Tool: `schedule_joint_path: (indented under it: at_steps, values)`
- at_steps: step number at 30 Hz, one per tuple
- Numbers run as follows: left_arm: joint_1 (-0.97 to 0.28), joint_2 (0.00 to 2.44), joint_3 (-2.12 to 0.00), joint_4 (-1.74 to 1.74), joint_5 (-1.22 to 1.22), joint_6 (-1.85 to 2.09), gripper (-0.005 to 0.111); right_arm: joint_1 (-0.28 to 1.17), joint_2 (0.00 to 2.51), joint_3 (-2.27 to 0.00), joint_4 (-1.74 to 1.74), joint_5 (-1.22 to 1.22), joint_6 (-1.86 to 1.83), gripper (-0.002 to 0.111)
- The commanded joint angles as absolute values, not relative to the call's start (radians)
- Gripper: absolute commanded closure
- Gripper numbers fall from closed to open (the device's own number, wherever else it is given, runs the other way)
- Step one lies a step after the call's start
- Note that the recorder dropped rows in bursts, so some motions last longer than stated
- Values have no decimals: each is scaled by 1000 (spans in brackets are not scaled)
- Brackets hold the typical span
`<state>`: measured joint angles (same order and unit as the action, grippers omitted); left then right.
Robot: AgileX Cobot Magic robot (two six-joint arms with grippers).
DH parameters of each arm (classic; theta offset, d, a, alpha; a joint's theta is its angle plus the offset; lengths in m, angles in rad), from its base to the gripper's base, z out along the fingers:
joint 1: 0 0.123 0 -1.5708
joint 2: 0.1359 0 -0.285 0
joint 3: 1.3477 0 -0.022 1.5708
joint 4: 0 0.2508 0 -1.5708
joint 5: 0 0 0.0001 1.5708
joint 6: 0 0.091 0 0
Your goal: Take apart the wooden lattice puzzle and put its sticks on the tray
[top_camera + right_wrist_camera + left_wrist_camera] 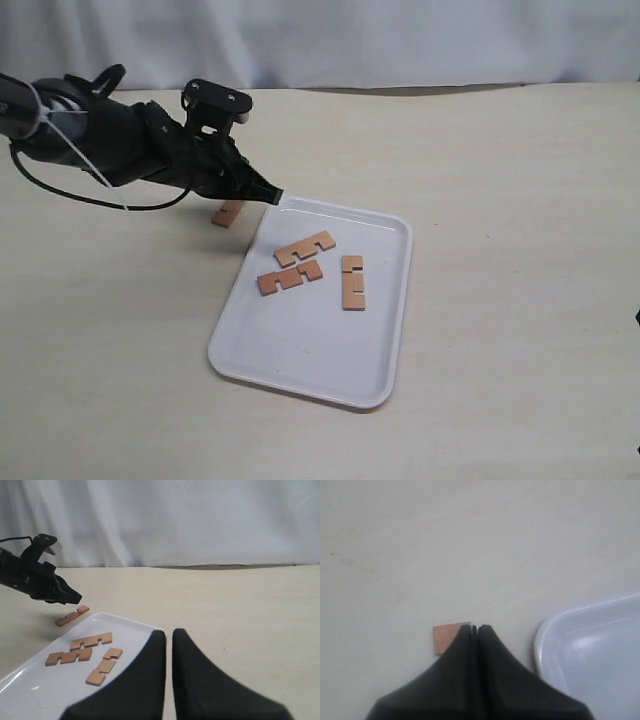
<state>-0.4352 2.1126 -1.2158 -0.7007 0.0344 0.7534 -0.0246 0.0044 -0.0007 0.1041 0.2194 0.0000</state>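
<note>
K: Left gripper (pixel 272 195), state?

M: Jaws pressed together, tip to tip, nothing seen between them. It hangs low over the table (pixel 500 180), just outside the tray's far left corner.

K: Tray (pixel 300 350)?

M: White, flat on the table, mid-scene. Three sticks lie in it, all flat, all in its far half. Stick A (pixel 305 247) is nearest the far left corner and lies at an angle. Stick B (pixel 290 278) is just on the near side of A and roughly parallel to it. Touching or barely apart, cannot tell. Stick C (pixel 352 281) is to their right, lying along the tray's length, clear of both.

K: The fourth?

M: Stick D (pixel 228 213) is on the table, outside the tray, beside that same far left corner. It sits under the left gripper. In the left wrist view one square end shows beside a finger, and the rest is hidden behind it. In the right wrist view it lies flat with the closed tip above it. Contact or not, cannot tell.

K: Right gripper (pixel 168 632)?

M: Fingers all but together, a narrow slit between them with nothing in it. It is held above bare table, well apart from the sticks and from the left gripper.
</note>
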Motion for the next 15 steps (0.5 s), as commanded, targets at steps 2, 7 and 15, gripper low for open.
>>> schedule_joint_path:
  at_steps: [2, 7, 15]
  values:
    - [-434, 2088, -1222, -688, 62, 762, 107, -21, 0, 0, 108, 212, 0, 104]
    - [-432, 2119, -1222, -688, 12, 762, 93, -21, 0, 0, 108, 212, 0, 104]
    - [-432, 2157, -1222, -692, -42, 753, 53, -21, 0, 0, 108, 212, 0, 104]
